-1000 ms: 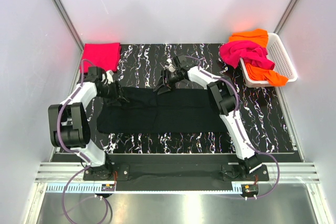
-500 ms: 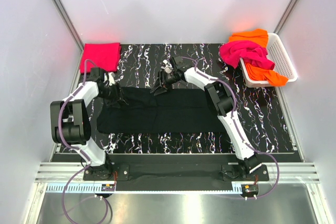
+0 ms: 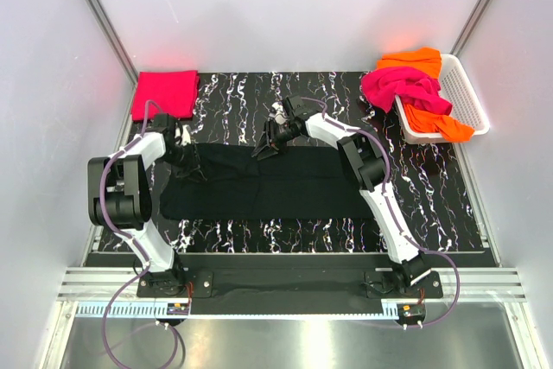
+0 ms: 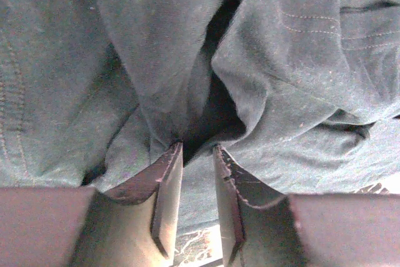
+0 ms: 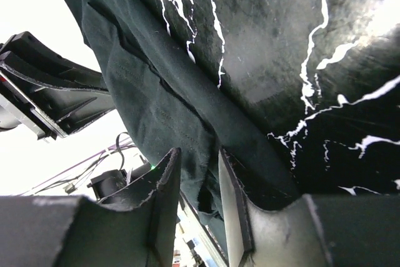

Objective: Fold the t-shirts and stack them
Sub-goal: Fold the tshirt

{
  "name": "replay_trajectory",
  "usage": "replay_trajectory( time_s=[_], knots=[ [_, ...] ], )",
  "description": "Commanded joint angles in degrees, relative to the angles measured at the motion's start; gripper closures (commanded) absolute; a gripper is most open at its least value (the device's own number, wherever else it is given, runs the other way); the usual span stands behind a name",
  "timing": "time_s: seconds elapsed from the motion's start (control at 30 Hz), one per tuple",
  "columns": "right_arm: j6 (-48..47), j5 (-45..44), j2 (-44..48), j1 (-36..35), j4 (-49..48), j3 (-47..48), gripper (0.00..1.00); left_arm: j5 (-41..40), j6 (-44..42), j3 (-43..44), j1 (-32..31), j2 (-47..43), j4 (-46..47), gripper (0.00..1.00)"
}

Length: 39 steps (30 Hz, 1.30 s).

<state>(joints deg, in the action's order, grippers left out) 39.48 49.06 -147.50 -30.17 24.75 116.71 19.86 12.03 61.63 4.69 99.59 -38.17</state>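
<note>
A large black t-shirt (image 3: 259, 183) lies spread across the middle of the marbled table. My left gripper (image 3: 192, 162) is at its far left corner, shut on a bunched fold of the black cloth (image 4: 187, 60); the jaws stand narrowly apart (image 4: 197, 148). My right gripper (image 3: 266, 146) is at the shirt's far edge near the middle, shut on a hanging fold of black cloth (image 5: 162, 110) that lies between its jaws (image 5: 199, 154). A folded red-pink t-shirt (image 3: 164, 92) lies at the far left corner. A magenta t-shirt (image 3: 402, 88) and an orange t-shirt (image 3: 415, 60) lie heaped in the basket.
The white lattice basket (image 3: 467, 92) stands at the far right corner. The black marbled tabletop (image 3: 233, 97) shows round the shirt. White walls and metal rails close in the table on three sides.
My left arm has moved its elbow slightly away from the left side, its gripper still at the shirt's corner. My right gripper has shifted slightly left and nearer along the far edge.
</note>
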Motion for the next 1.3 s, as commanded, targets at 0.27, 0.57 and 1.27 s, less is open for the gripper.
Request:
replay_trajectory(
  time_s=[0.27,0.57,1.27],
  knots=[
    [0.3,-2.4,-2.2,-0.5,0.6,4.4,0.65,-2.7,0.0,2.2,0.0,0.3,-1.6,0.88],
    [0.4,-4.8,-2.9,-0.8,1.1,7.2,1.00,-2.5,0.3,2.0,0.1,0.4,-1.6,0.92],
    [-2.8,-6.4,0.9,0.9,3.1,7.1,0.89,-2.7,1.8,-1.1,2.3,-1.0,-1.0,0.99]
  ],
)
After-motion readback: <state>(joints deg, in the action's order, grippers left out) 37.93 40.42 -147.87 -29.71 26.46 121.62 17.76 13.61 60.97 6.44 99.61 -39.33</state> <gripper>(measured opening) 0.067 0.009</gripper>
